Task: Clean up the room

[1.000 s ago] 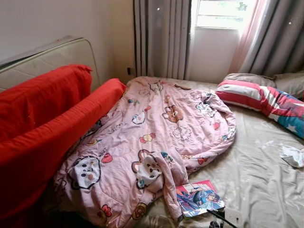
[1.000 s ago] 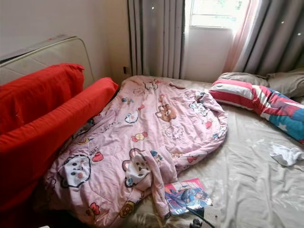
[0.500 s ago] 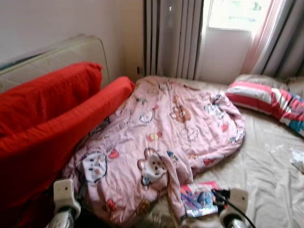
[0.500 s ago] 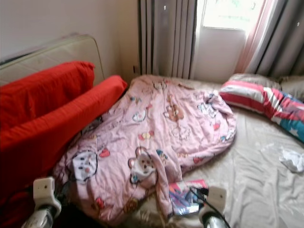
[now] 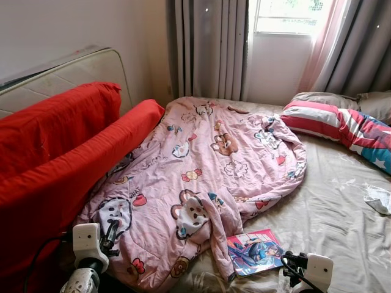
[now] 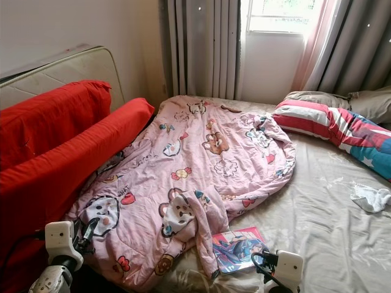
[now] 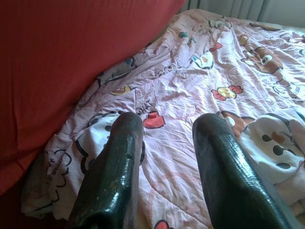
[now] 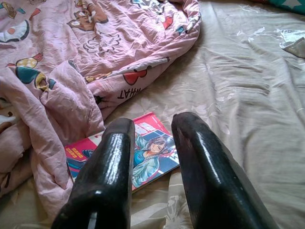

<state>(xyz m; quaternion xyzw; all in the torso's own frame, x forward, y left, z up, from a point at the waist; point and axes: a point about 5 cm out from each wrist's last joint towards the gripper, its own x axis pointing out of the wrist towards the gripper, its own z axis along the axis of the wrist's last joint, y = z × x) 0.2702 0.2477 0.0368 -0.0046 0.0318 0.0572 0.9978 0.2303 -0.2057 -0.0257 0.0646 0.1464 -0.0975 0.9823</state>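
while both the left gripper and right gripper hang parted and empty, you've tidied nothing: pink cartoon quilt rumpled, comic book at the bed's near edge.

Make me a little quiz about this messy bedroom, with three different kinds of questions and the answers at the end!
1. True or false: the comic book lies on the bed sheet, right beside the pink cartoon blanket.
2. Which gripper points toward the comic book? A) left gripper B) right gripper
3. Fill in: the big cushions beside the blanket are the colour ____.

Key: 1. True. 2. B; its jaws stand apart with nothing between them, and the left gripper hovers over the blanket instead. 3. Red.
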